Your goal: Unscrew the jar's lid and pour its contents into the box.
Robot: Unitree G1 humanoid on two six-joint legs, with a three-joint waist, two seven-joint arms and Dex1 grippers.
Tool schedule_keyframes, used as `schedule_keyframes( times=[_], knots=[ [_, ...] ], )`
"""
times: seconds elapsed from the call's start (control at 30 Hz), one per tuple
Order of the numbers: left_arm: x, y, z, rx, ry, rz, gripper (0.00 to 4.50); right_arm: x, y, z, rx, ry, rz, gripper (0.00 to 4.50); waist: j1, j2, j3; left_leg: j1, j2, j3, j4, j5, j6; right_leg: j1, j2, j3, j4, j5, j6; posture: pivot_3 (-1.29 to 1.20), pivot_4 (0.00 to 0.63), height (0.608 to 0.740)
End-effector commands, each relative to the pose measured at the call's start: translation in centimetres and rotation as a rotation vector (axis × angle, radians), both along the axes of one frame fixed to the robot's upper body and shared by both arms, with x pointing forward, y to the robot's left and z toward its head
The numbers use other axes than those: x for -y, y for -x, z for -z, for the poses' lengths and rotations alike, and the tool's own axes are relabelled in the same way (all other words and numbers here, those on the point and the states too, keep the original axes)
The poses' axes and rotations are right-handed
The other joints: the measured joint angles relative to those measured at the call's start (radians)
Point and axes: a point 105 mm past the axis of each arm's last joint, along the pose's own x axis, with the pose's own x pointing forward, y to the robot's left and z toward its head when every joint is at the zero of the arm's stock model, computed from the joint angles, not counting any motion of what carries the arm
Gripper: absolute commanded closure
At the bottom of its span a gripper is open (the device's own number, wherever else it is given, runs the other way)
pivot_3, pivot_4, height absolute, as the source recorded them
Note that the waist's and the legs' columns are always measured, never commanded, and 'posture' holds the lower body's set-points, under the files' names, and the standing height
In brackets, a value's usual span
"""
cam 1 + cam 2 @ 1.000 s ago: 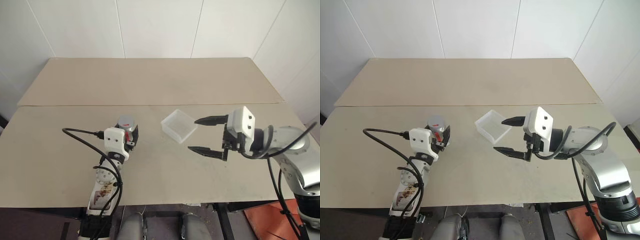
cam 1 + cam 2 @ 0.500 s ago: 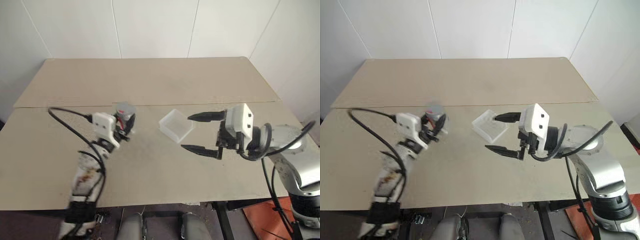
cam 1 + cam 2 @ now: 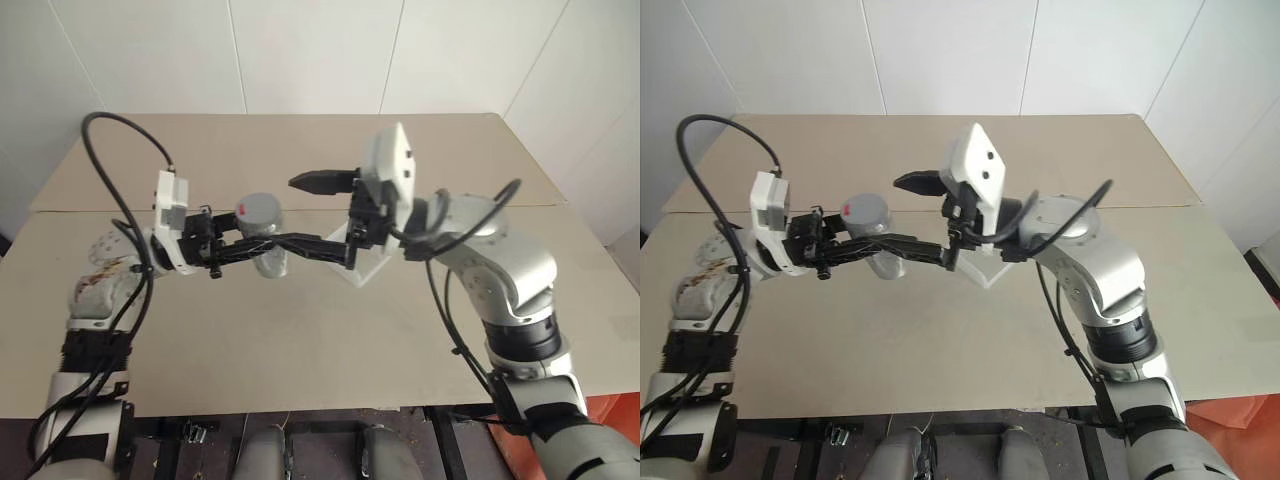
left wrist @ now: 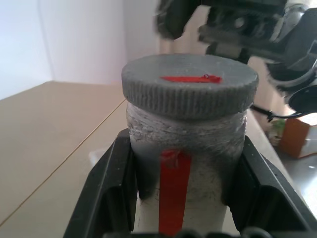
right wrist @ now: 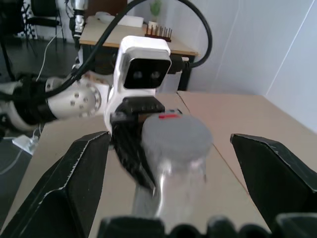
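Pinching the jar (image 3: 262, 240) by its body in the left pincer (image 3: 257, 247), raised off the table (image 3: 300, 330), upright, lid (image 4: 189, 84) screwed on, red mark on top, red stripe down the side between the two black fingers (image 4: 106, 191); spread wide on the right pincer (image 3: 315, 215), one finger on each side of the lid without touching; sitting on the table just beyond the right pincer, partly hidden by it, the box (image 3: 365, 268).

beige table (image 3: 300, 160), white wall (image 3: 300, 50)
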Motion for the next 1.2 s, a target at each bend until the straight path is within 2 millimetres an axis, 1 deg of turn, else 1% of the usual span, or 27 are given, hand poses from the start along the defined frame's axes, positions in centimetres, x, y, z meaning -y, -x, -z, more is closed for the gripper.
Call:
schedule_keyframes(
  times=[0.03, 0.2, 0.3, 0.43, 0.47, 0.53, 0.6, 0.63, 0.7, 0.73, 0.77, 0.8, 0.9, 0.97, 1.03, 1.07, 1.13, 1.17, 1.2],
  knots=[
    [0.7, 0.1, -0.7, 0.061, -0.004, 0.047, 2.29, -0.4, -0.2, -0.9, -0.02, -0.013, 0.018, 0.0, -0.002, 0.0, 0.0, 0.0, 0.0, 0.0, 0.0, 0.0, 0.0, 0.0, 0.0, 0.0, 0.0, 0.0, 0.0, 0.0, 0.15, 0.74],
    [1.0, -0.1, -0.9, 0.077, 0.0, 0.062, 2.29, -0.9, -0.8, -0.8, -0.054, 0.002, 0.043, 0.0, -0.01, 0.0, 0.0, -0.001, 0.0, 0.0, 0.0, 0.0, 0.0, -0.001, 0.0, 0.0, 0.0, 0.0, 0.0, 0.0, 0.15, 0.74],
    [1.1, -0.1, -1.1, 0.082, 0.0, 0.071, 2.31, -0.9, -1.1, -0.3, -0.072, 0.029, 0.043, 0.52, -0.011, 0.0, 0.0, -0.001, 0.0, 0.0, 0.0, 0.0, 0.0, -0.001, 0.0, 0.0, 0.0, 0.0, 0.0, 0.0, 0.15, 0.74],
    [1.0, 0.1, -1.2, 0.089, -0.014, 0.079, 2.31, -0.9, -1.2, 0.1, -0.084, 0.044, 0.046, 1.73, -0.011, 0.0, 0.0, -0.001, 0.0, -0.001, -0.001, 0.0, 0.0, -0.001, 0.0, 0.0, 0.0, 0.0, 0.0, 0.0, 0.15, 0.74],
    [1.0, 0.1, -1.2, 0.088, -0.015, 0.085, 2.31, -0.9, -1.2, 0.0, -0.087, 0.037, 0.038, 1.73, -0.011, 0.0, 0.0, -0.001, 0.0, -0.001, -0.001, 0.0, 0.0, -0.001, 0.0, 0.0, 0.0, 0.0, 0.0, 0.0, 0.15, 0.74],
    [0.9, 0.5, -1.3, 0.083, -0.032, 0.121, 2.31, -0.8, -0.9, -0.6, -0.091, 0.0, -0.028, 1.73, -0.011, 0.0, 0.0, -0.001, 0.0, -0.001, -0.001, 0.0, 0.0, -0.001, 0.0, 0.0, 0.0, 0.0, 0.0, 0.0, 0.15, 0.74],
    [0.9, 1.0, -1.4, 0.071, -0.056, 0.176, 2.31, -0.8, -0.2, -1.0, -0.05, -0.017, -0.151, 1.73, -0.012, 0.0, 0.0, -0.001, 0.0, -0.001, -0.001, 0.0, 0.0, -0.001, 0.0, 0.0, 0.0, 0.0, 0.0, 0.0, 0.15, 0.74],
    [0.8, 1.3, -1.5, 0.065, -0.068, 0.209, 2.31, -0.6, 0.3, -1.1, -0.023, -0.012, -0.238, 1.73, -0.012, 0.0, 0.0, -0.001, 0.001, -0.001, -0.001, 0.0, 0.0, -0.001, 0.0, 0.0, 0.0, 0.0, 0.0, 0.0, 0.15, 0.74],
    [1.0, 2.0, -1.6, 0.054, -0.096, 0.28, 2.31, 0.1, 1.9, -1.1, 0.025, 0.016, -0.501, 1.73, -0.011, 0.0, 0.0, -0.001, 0.0, -0.001, -0.001, 0.0, 0.0, -0.001, 0.001, 0.0, 0.0, 0.0, 0.0, 0.0, 0.15, 0.74],
    [1.0, 2.3, -1.7, 0.05, -0.106, 0.302, 2.31, 0.4, 2.2, -1.0, 0.035, 0.038, -0.588, 1.73, -0.012, 0.0, 0.0, -0.001, 0.0, -0.001, 0.0, 0.0, 0.001, -0.001, 0.001, 0.0, -0.001, 0.0, 0.0, 0.0, 0.15, 0.74],
    [1.1, 2.4, -1.7, 0.047, -0.112, 0.314, 2.31, 0.5, 2.3, -0.9, 0.04, 0.053, -0.637, 1.73, -0.012, 0.0, 0.0, -0.001, 0.0, 0.0, 0.0, -0.001, 0.001, -0.001, 0.001, 0.001, -0.001, 0.0, 0.001, 0.0, 0.15, 0.74],
    [1.2, 2.7, -1.8, 0.049, -0.123, 0.333, 2.31, 0.3, 2.0, -0.6, 0.058, 0.101, -0.673, 1.73, -0.012, 0.0, 0.0, -0.001, 0.0, -0.001, 0.0, -0.001, 0.001, -0.001, 0.001, 0.001, -0.001, 0.0, 0.001, 0.0, 0.15, 0.74],
    [1.6, 3.2, -1.7, 0.045, -0.149, 0.373, 2.31, -0.8, 0.5, 0.4, 0.101, 0.21, -0.675, 1.73, -0.022, 0.0, 0.0, 0.0, 0.001, -0.001, -0.001, 0.0, 0.001, -0.001, 0.001, 0.002, 0.0, 0.0, 0.001, 0.0, 0.15, 0.74],
    [1.6, 3.2, -1.6, 0.049, -0.157, 0.378, 2.31, -1.2, -0.4, 0.6, 0.113, 0.222, -0.643, 1.73, -0.026, 0.001, 0.0, 0.001, 0.001, -0.001, -0.001, 0.0, 0.0, -0.002, 0.002, 0.002, 0.001, 0.0, 0.001, 0.0, 0.15, 0.74],
    [1.6, 2.9, -1.7, 0.054, -0.144, 0.367, 2.31, -1.4, -1.3, 0.2, 0.107, 0.173, -0.562, 1.01, -0.025, 0.001, 0.001, 0.001, 0.001, -0.001, -0.002, 0.001, -0.001, -0.002, 0.002, 0.002, 0.002, 0.0, 0.001, 0.0, 0.15, 0.74],
    [1.5, 2.6, -1.8, 0.058, -0.137, 0.351, 2.31, -1.1, -1.5, 0.0, 0.107, 0.146, -0.524, 0.85, -0.022, 0.001, 0.001, 0.0, 0.001, -0.001, -0.002, 0.001, -0.001, -0.003, 0.002, 0.002, 0.002, 0.0, 0.001, 0.0, 0.15, 0.74],
    [1.2, 2.0, -1.8, 0.063, -0.119, 0.313, 2.31, -0.2, -1.7, -0.3, 0.122, 0.11, -0.45, 0.22, -0.012, 0.001, 0.001, -0.002, 0.001, -0.001, -0.001, 0.001, -0.002, -0.004, 0.002, 0.002, 0.001, 0.0, 0.001, 0.0, 0.15, 0.74],
    [1.0, 1.7, -1.7, 0.064, -0.11, 0.283, 2.31, 0.4, -1.7, -0.4, 0.129, 0.087, -0.41, 0.05, -0.008, 0.001, 0.001, -0.003, 0.001, -0.001, 0.0, 0.001, -0.002, -0.004, 0.001, 0.002, 0.001, 0.0, 0.001, 0.0, 0.15, 0.74],
    [0.8, 1.4, -1.7, 0.065, -0.098, 0.255, 2.31, 1.1, -1.5, -0.7, 0.133, 0.059, -0.367, 0.05, -0.002, 0.001, 0.001, -0.004, 0.001, -0.001, 0.0, 0.002, -0.003, -0.005, 0.001, 0.001, 0.001, 0.0, 0.001, 0.0, 0.15, 0.74]
  ],
)
